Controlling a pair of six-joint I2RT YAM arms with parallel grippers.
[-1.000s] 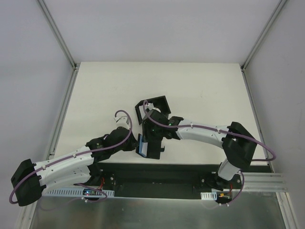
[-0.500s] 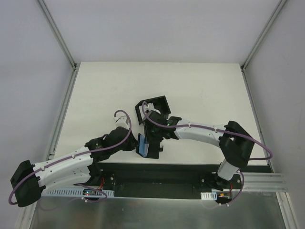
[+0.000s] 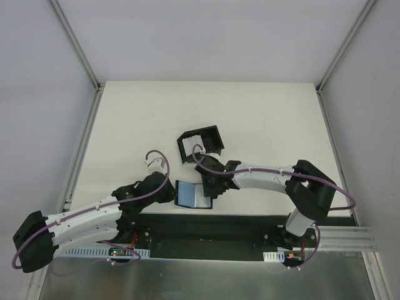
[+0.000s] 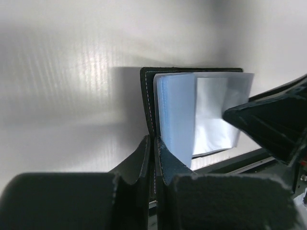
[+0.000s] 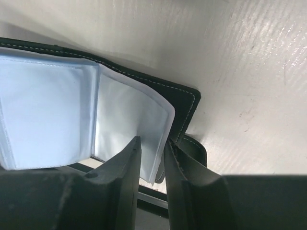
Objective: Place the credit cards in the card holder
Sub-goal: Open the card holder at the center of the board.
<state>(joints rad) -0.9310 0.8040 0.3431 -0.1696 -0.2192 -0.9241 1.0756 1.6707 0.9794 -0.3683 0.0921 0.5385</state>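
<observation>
The card holder point(image 3: 190, 194) lies open near the table's front edge, its bluish-grey inside facing up. My left gripper point(image 3: 170, 191) is shut on its left edge; in the left wrist view the jaws point(image 4: 154, 140) pinch the black cover point(image 4: 147, 103) beside the pale sleeves point(image 4: 192, 112). My right gripper point(image 3: 210, 187) is at its right side. In the right wrist view the fingers point(image 5: 152, 142) stand slightly apart astride a pale inner sleeve point(image 5: 132, 115), the right one against the black cover point(image 5: 184, 108). The credit cards point(image 3: 199, 139) show as whitish pieces inside a black box.
The black open-topped box point(image 3: 215, 135) stands just behind the card holder, mid-table. The black mounting rail point(image 3: 206, 226) runs along the table's near edge right under the card holder. White walls and metal frame posts point(image 3: 78, 50) bound the table.
The card holder has gone from nearly folded and upright to spread open. My right gripper has moved down to its right side and its jaws have narrowed. My left gripper has shifted slightly down-left.
</observation>
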